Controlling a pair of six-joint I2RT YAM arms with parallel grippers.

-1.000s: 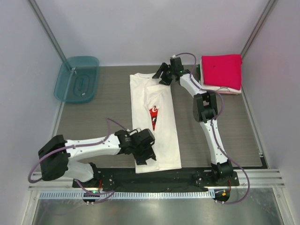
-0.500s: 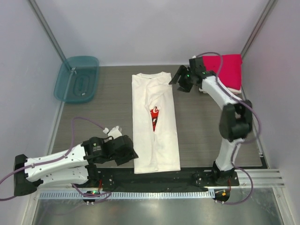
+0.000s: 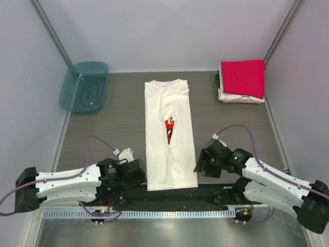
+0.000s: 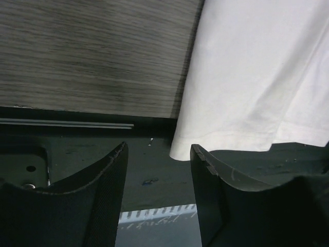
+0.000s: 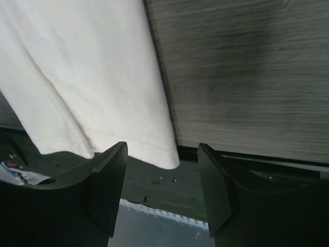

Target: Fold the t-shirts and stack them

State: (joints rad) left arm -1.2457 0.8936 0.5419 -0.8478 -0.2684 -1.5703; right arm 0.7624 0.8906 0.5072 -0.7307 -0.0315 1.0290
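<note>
A cream-white t-shirt (image 3: 169, 134) with a red-and-black chest print lies folded into a long strip down the middle of the table, collar at the far end, hem over the near black rail. A bright pinkish-red t-shirt (image 3: 242, 77) tops a stack of pale folded ones (image 3: 237, 98) at the far right. My left gripper (image 3: 138, 172) is open and empty beside the hem's left corner (image 4: 180, 153). My right gripper (image 3: 203, 163) is open and empty beside the hem's right corner (image 5: 172, 162). Neither touches the cloth.
A translucent teal plastic tub (image 3: 85, 86) sits at the far left. A black rail (image 3: 175, 194) runs along the table's near edge, with a perforated metal strip below it. White walls close in the sides and back.
Both arms have pulled back from the shirt. The right arm swung from the far collar end near the stack down to the near hem corner. The left gripper drew off the hem to its left.
</note>
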